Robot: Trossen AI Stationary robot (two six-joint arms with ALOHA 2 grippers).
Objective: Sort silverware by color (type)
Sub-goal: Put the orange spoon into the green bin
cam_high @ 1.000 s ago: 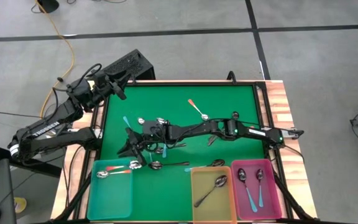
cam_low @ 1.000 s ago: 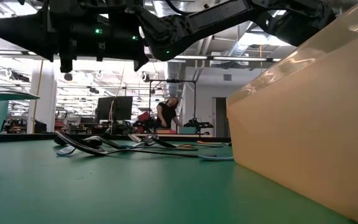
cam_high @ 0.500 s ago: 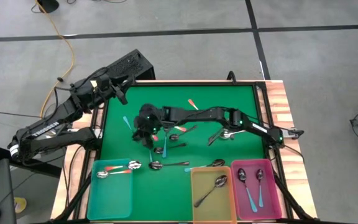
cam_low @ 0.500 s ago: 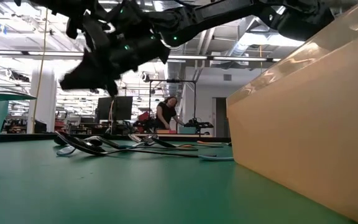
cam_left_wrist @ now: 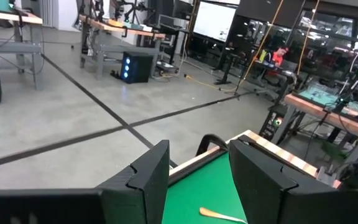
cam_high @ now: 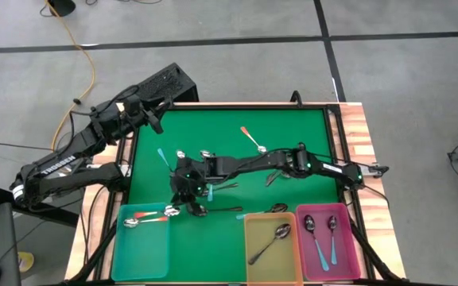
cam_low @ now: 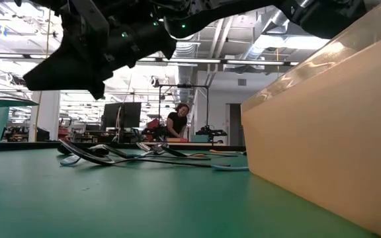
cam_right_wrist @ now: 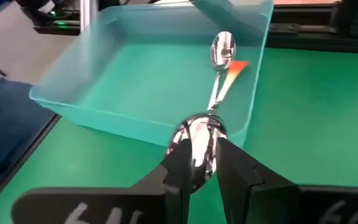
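My right gripper [cam_right_wrist: 197,149] is part open and empty; the shiny bowl of a spoon at the teal bin's edge shows beyond the fingertips. In the high view the right gripper [cam_high: 186,193] hangs over the green mat beside the teal bin [cam_high: 145,248]. A spoon with an orange-red handle [cam_high: 148,214] lies in that bin. More spoons [cam_high: 207,156] lie loose on the mat, one orange-handled [cam_high: 251,137], one blue-handled [cam_high: 163,157]. My left gripper [cam_left_wrist: 197,180] waits open and empty above the table's far left corner. My right gripper holds nothing between its two fingers [cam_right_wrist: 232,165], and the bowl's shiny metal [cam_right_wrist: 196,127] lies beyond the fingertips. The fingers slant downward toward the teal bin. In the low view the gripper [cam_low: 78,63] stays well above the mat.
A yellow bin [cam_high: 247,238] and a pink bin [cam_high: 299,237], each with spoons inside, stand along the near edge right of the teal one. A dark-handled spoon [cam_high: 217,210] lies just before the yellow bin. A person [cam_low: 176,119] stands far behind the table.
My right gripper drew back from the teal bin toward the far edge over the loose spoons. It then came toward the near edge again, beside the bin, tipping its fingers downward as it went.
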